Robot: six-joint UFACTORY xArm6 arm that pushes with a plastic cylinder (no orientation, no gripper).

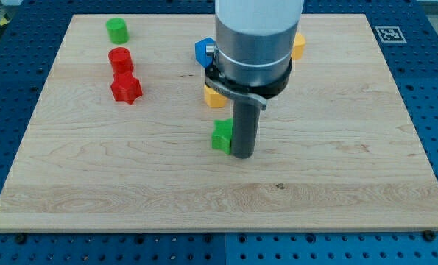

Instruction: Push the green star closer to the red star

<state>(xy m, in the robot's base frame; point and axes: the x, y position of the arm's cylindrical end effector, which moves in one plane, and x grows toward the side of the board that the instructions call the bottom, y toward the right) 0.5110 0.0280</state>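
Currently, step in hand: contact made for the push; the green star has not yet been brought near the red star.
Tool type: straight dark rod with no jaws, so nothing opens, closes or grips; it acts by pushing only.
Tool position: my tip (pixel 242 154) rests on the tabletop (pixel 336 184) directly at the view's right side of the green star (pixel 221 136), touching it or just beside it; the exact contact line is hidden by the rod.
Green star location: near the middle of the tabletop, slightly toward the view's bottom.
Red star location: red star (pixel 126 88) lies toward the view's upper left, well apart from the green star.
Neighbouring blocks, left group: red cylinder (pixel 120 59) sits just above the red star, touching or nearly so; green cylinder (pixel 117 30) lies above that.
Neighbouring blocks, centre group: blue block (pixel 203 52) and yellow block (pixel 213 96) lie above the green star, partly hidden by the arm; a further orange-yellow block (pixel 299 46) shows at the arm's right edge.
Next move, judged: drive toward the view's left with an upward component, aimed at the red star.
Path condition: lane between the two stars looks free of blocks.
Caution: an off-centre push may spin the star aside; the yellow block is close to the start.
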